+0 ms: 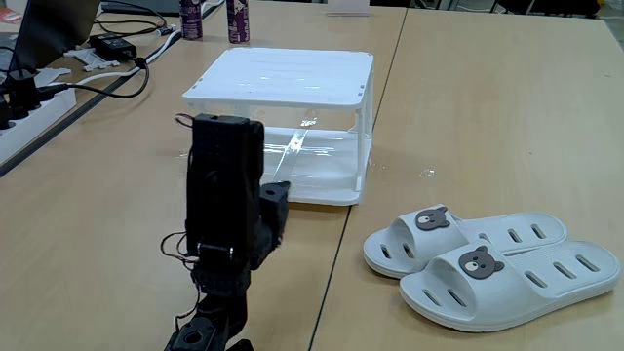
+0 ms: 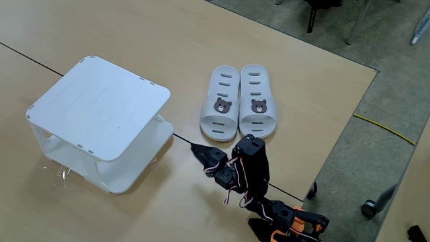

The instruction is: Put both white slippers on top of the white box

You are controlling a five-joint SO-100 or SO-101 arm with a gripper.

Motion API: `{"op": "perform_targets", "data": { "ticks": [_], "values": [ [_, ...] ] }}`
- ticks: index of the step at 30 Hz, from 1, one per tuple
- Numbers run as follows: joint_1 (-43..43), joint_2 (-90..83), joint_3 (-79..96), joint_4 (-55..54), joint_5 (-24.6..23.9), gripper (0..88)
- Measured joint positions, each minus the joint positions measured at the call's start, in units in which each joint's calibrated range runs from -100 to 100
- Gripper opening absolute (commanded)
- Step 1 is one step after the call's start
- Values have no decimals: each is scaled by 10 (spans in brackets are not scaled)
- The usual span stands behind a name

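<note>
Off-white rubber slippers (image 2: 238, 102) lay side by side on the light wooden surface (image 2: 316, 87), touching along their inner edges, each with a bear-face badge on its strap. In the higher fixed view the black arm was folded low, and its fingers (image 2: 201, 153) pointed into the gap between the slippers and the white box (image 2: 101, 107). The pair lay near the fingers, beyond and to their right in that view. The box stood to their left, somewhat farther off, its flat top bare. Each slipper's long axis ran away from the arm, with the strapped toe ends nearest the fingers. The fingers held nothing; how far apart they stood could not be told. In the lower fixed view, the slippers (image 1: 492, 261) sat right of the arm.
</note>
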Motion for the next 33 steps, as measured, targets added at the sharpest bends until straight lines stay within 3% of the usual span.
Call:
{"op": "perform_targets", "data": {
  "ticks": [13,17,21,33],
  "values": [
    [236,101,-28,0,0,7],
    [242,102,-29,0,0,33],
    [242,102,-37,0,0,192],
    [242,109,-134,0,0,202]
  ]
}}
